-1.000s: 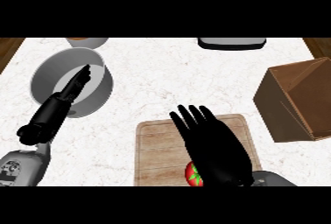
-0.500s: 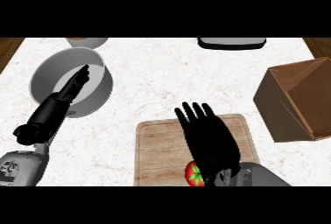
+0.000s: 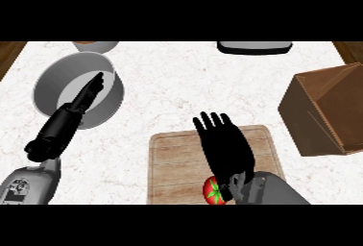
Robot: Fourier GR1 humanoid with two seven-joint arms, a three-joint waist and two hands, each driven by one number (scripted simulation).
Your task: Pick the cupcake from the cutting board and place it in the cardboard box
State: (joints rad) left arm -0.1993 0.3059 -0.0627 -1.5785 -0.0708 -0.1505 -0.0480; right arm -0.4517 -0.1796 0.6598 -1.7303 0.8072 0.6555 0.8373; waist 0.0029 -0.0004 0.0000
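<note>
Cupcake not yet grasped: reaching step judged in hand.
The cupcake (image 3: 211, 190) is seen at the cutting board's (image 3: 174, 158) near edge, partly hidden by the right hand (image 3: 225, 149), fingers straight and released. The left hand (image 3: 89, 91), fingers likewise straight, is held over a grey bowl (image 3: 53, 81). Farther right, the cardboard box (image 3: 322, 115) is set. Next, fingers must be curled round the cupcake.
</note>
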